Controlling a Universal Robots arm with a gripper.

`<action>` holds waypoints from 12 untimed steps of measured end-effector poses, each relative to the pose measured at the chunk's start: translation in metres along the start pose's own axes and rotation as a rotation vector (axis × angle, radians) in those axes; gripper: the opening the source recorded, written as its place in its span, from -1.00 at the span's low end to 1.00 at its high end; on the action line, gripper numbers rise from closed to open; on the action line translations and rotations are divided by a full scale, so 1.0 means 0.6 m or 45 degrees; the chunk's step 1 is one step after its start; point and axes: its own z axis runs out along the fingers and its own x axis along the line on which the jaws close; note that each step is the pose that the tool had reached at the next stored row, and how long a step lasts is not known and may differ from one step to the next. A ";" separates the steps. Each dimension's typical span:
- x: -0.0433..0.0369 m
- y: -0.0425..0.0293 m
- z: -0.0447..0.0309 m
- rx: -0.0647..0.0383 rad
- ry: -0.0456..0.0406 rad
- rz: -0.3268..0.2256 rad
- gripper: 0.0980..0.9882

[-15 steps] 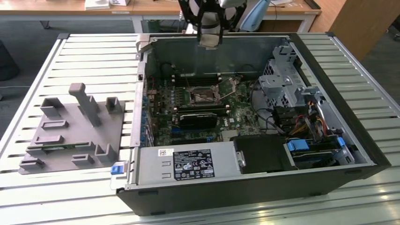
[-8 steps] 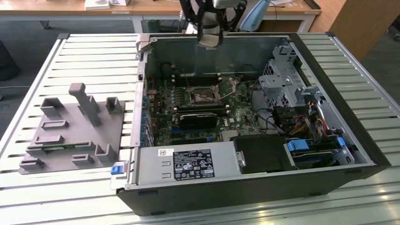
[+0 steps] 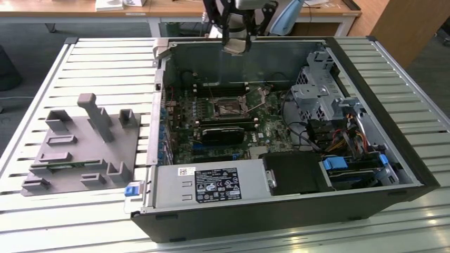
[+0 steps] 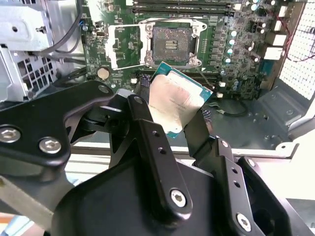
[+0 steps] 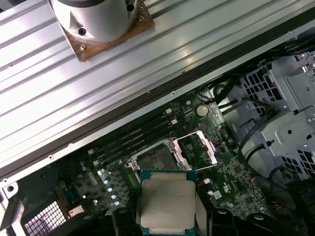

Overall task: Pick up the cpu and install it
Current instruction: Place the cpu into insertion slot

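Note:
My gripper [image 4: 170, 110] is shut on the cpu [image 4: 179, 101], a flat square chip with a silver-grey top and a thin green rim. Black fingers [image 4: 142, 123] press on its two opposite edges. In the first wrist view the cpu [image 5: 166, 201] hangs level in the gripper [image 5: 167, 216], above the motherboard. The black socket [image 4: 170, 44] lies open below and a little ahead of the chip, with its metal retention frame [image 5: 197, 150] flipped up to one side. In the exterior view the gripper [image 3: 235, 46] hovers high over the far wall of the open computer case [image 3: 393, 174], with the socket [image 3: 228, 108] well beneath it.
Around the socket stand memory slots [image 4: 182, 7], a black card [image 3: 225, 134], loose cables [image 3: 309, 134] and a metal drive cage [image 3: 323, 95]. The power supply [image 3: 211, 184] fills the near side. A grey fixture plate [image 3: 77, 153] lies on the slatted table [image 3: 105, 68].

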 end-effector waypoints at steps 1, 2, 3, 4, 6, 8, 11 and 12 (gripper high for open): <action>0.000 0.000 0.000 0.000 0.000 0.010 -0.02; 0.000 0.000 0.000 0.001 -0.001 0.021 -0.02; 0.000 0.000 0.000 0.001 -0.002 0.034 -0.02; 0.000 0.000 0.000 0.001 -0.002 0.049 -0.02; 0.000 0.000 0.000 0.002 -0.004 0.083 -0.02; 0.000 0.000 0.000 0.003 -0.006 0.122 -0.02; 0.000 0.000 0.001 0.005 -0.008 0.180 -0.02; 0.000 0.000 0.001 0.005 -0.009 0.197 -0.02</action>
